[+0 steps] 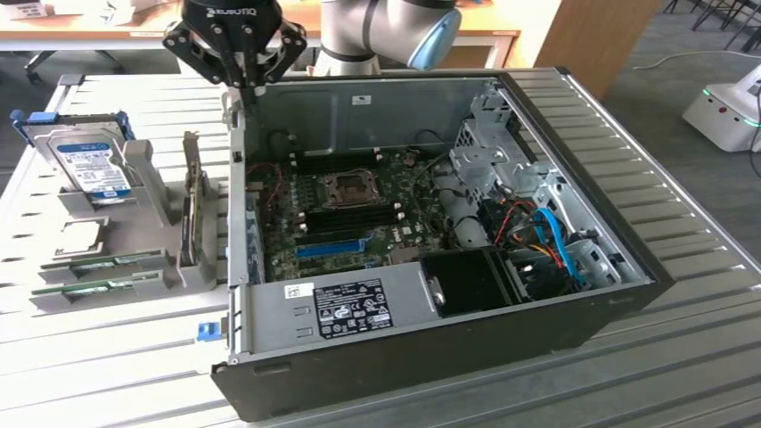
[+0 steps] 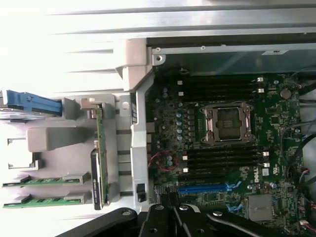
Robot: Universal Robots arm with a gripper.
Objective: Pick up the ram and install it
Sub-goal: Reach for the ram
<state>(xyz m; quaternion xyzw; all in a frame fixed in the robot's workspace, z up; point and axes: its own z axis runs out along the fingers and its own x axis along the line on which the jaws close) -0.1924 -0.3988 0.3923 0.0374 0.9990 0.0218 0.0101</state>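
Observation:
Two ram sticks, slim and green, rest in a grey rack (image 1: 113,299) at the exterior view's left: one (image 1: 105,266) behind the other (image 1: 89,287). The wrist view shows them too, one (image 2: 47,180) beside the other (image 2: 44,201). My gripper (image 1: 246,87) hangs shut and empty above the far left corner of the open computer case (image 1: 416,348), not far from the rack. Its black fingers (image 2: 160,217) meet at the edge of the wrist view, over the motherboard (image 2: 276,143) near the blue expansion slot (image 2: 205,188). Long black memory slots (image 2: 222,160) flank the CPU socket (image 2: 228,124).
A hard drive (image 1: 89,165) in a blue-handled caddy stands at the rack's far end. A green expansion card (image 1: 191,209) stands upright in the rack, on the side nearest the case wall. Inside the case are a black fan shroud (image 1: 476,281), blue cables (image 1: 559,241) and a drive cage (image 1: 494,134).

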